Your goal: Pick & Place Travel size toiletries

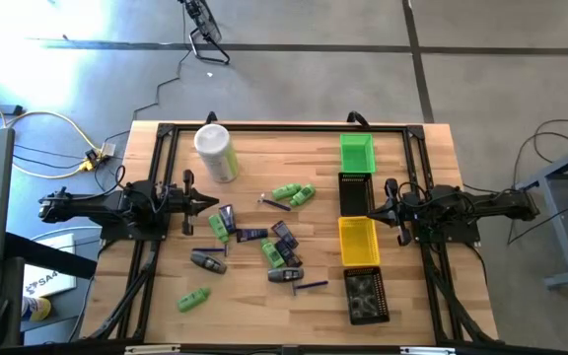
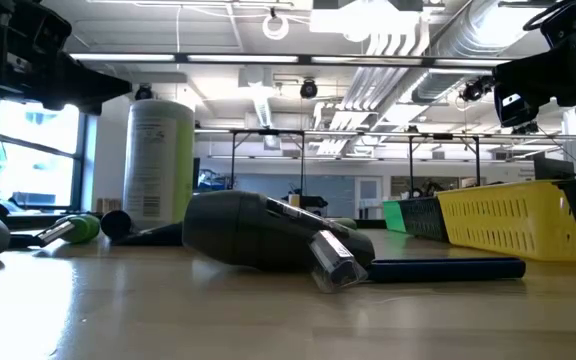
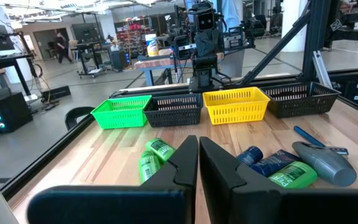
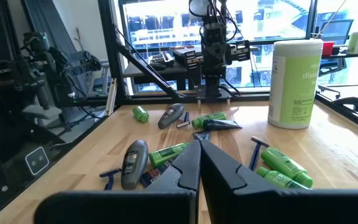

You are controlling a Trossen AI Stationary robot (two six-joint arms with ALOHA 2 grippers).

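The travel size toiletries lie loose on the middle of the wooden table: four green mini bottles (image 1: pixel 294 193), another green bottle (image 1: pixel 194 299) near the front, dark grey tubes (image 1: pixel 208 260) (image 2: pixel 268 232), blue-purple tubes (image 1: pixel 284 237) and thin blue sticks (image 1: pixel 311 285). My left gripper (image 1: pixel 212 204) (image 3: pixel 198 144) hovers shut at the left side of the pile, above the table. My right gripper (image 1: pixel 375 210) (image 4: pixel 200 146) hovers shut at the right side, over the row of bins. Neither touches anything.
A pale-green canister with a white lid (image 1: pixel 215 150) stands upright at the far left. A row of bins runs along the right: green (image 1: pixel 356 153), black (image 1: pixel 355 192), yellow (image 1: pixel 358 240), and a black one (image 1: pixel 366 296) with dark items inside. A black frame borders the table.
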